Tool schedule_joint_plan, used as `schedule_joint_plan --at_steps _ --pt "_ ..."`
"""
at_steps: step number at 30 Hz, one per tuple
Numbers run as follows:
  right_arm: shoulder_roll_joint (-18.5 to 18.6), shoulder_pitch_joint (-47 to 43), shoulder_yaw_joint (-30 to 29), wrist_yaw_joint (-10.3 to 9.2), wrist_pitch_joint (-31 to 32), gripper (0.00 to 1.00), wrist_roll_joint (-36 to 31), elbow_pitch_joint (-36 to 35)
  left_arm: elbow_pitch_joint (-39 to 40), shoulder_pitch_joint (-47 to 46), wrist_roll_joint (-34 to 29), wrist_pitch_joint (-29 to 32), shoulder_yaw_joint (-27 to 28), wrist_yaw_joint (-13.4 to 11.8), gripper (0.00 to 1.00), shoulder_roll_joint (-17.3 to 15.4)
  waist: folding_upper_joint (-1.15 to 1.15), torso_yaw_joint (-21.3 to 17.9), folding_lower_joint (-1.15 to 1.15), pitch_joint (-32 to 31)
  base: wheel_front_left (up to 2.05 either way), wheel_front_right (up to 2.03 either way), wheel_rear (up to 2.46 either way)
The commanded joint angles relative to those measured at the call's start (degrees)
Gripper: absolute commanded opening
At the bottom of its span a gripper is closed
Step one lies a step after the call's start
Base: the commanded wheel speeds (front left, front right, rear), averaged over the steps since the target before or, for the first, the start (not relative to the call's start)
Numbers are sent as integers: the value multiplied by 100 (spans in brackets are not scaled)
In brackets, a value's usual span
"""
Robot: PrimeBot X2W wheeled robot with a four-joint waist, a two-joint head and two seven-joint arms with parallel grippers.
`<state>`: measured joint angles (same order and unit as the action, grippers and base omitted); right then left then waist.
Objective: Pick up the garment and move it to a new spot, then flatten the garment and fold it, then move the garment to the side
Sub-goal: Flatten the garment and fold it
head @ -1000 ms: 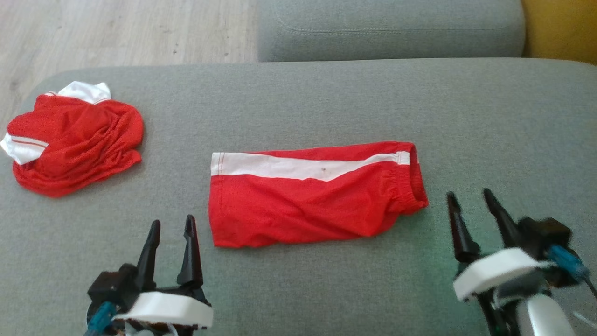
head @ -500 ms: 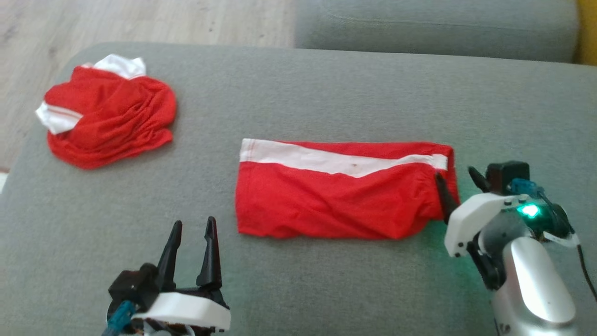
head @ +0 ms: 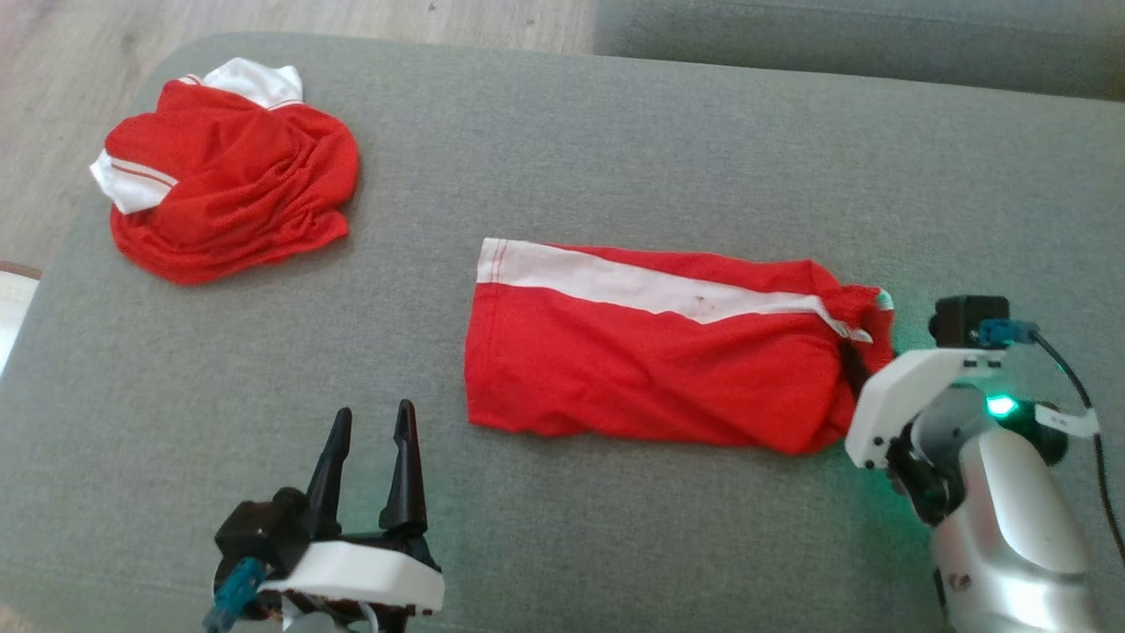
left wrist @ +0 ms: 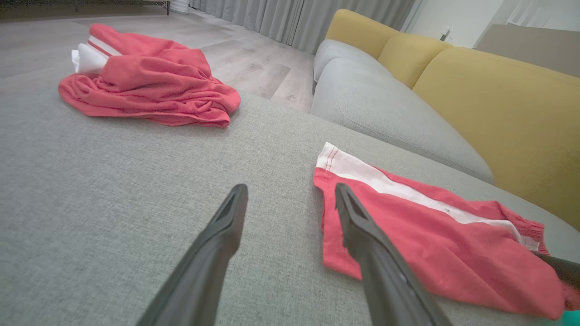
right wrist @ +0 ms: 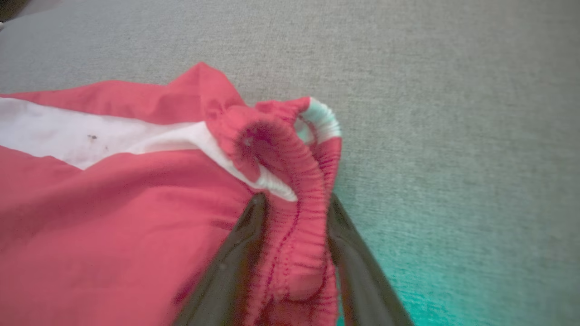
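The garment (head: 650,360) is a pair of red shorts with a white side stripe, lying folded on the grey seat cushion (head: 615,132). My right gripper (right wrist: 294,199) is at its right end, one finger on each side of the bunched elastic waistband (right wrist: 290,149), pinching it. From the head view the right gripper (head: 857,369) shows mostly as its white wrist housing, its fingers buried in the cloth. My left gripper (head: 373,422) stands open and empty near the front, just left of the garment's (left wrist: 421,235) left hem.
A second red and white garment (head: 233,176) lies crumpled at the cushion's far left corner. Wooden floor (head: 53,53) lies beyond that edge. Another grey seat (left wrist: 376,104) and a yellow backrest (left wrist: 498,104) stand behind.
The head camera has shifted. My right gripper moved in from the right onto the waistband and closed around it, and the waistband has bunched up. The left gripper stays open.
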<state>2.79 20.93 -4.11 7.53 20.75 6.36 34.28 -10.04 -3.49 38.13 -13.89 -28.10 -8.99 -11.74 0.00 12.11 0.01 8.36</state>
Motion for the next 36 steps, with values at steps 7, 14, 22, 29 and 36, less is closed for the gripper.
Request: schedule_joint_plan --at_steps 7,14,22,29,36 --pt "189 299 321 -4 355 0 582 -293 119 -262 -92 -88 193 86 100 22 0 -289 -1 -18 0 0 0" --pt "1069 78 -52 -4 860 0 1004 -877 163 -294 -72 -84 239 75 100 -38 0 -481 -1 -30 0 0 0" --pt "1163 -215 -206 -4 1288 0 1407 -1485 169 -332 -75 -69 216 69 100 -62 0 -564 -1 23 0 0 0" --pt "866 -390 102 -4 1530 0 2201 -2276 140 -415 -75 -51 208 63 100 -83 0 -523 -1 2 0 0 0" --pt "321 -241 631 -4 1529 0 2849 -2815 126 -447 -62 -49 192 59 100 -83 0 -426 -1 -37 0 0 0"
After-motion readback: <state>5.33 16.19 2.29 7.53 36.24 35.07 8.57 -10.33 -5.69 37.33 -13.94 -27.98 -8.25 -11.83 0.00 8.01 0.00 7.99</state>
